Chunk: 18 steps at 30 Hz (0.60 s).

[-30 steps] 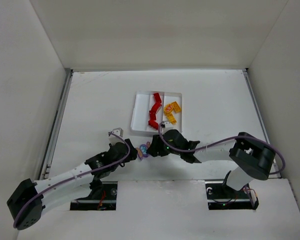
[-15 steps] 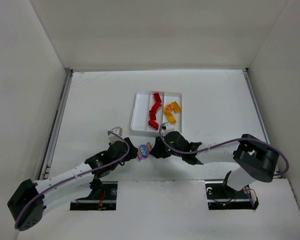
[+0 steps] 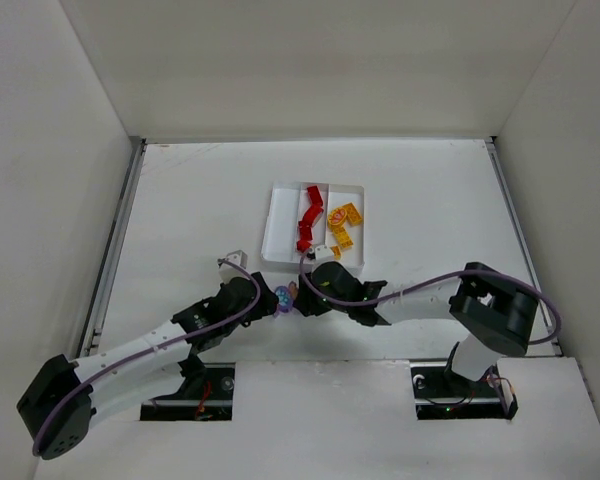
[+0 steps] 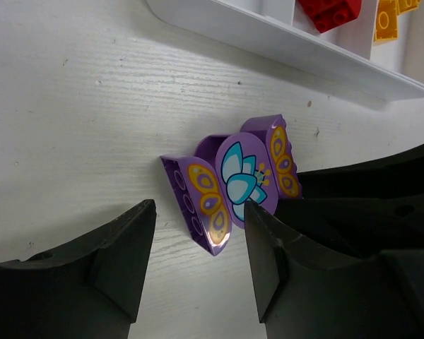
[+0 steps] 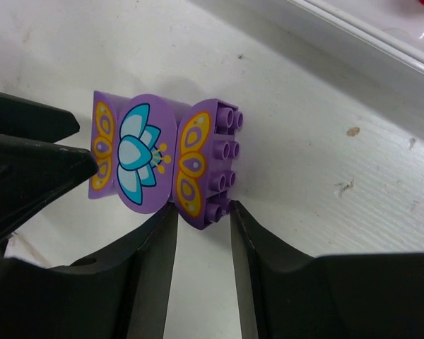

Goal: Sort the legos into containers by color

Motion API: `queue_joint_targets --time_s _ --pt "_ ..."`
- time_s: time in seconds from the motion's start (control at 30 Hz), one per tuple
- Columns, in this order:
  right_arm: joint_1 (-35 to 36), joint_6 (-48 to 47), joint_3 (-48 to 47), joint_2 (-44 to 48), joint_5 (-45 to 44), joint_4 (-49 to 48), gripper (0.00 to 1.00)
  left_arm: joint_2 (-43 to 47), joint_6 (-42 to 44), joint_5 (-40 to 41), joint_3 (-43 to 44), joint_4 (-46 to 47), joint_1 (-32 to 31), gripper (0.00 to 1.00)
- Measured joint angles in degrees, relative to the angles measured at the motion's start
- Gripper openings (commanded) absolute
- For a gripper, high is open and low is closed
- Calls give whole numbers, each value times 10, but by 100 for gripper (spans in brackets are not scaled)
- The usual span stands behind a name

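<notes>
Black plastic at far left: left pincer [image 4: 199, 208], one of two, spread wide, touching nothing, pointed at the single purple butterfly brick [image 4: 233, 180]. On its side with studs sideways on the white table [image 3: 200, 200], just short of the tray [image 3: 272, 225], hemmed in from both flanks. At its right, right pincer [image 5: 201, 212] with only a narrow gap about the studded corner; pinching or merely grazing, cannot tell. Beyond, one tray of three slots: in the middle, red bricks [image 3: 309, 215], three or four in a crooked row; in the rightmost, yellow bricks [image 3: 342, 220], two or three.
</notes>
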<state>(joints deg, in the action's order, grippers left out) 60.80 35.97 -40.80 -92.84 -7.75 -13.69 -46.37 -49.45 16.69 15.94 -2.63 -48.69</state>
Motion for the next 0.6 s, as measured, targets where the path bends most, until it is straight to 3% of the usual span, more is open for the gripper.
queue_joint_targets --time_s 0.3,0.6 --pt "9 -11 -25 -29 -16 -1 22 4 -1 -18 0 -9 29 52" --pt "26 -17 -25 -7 -37 13 20 40 -2 -39 0 -8 70 56"
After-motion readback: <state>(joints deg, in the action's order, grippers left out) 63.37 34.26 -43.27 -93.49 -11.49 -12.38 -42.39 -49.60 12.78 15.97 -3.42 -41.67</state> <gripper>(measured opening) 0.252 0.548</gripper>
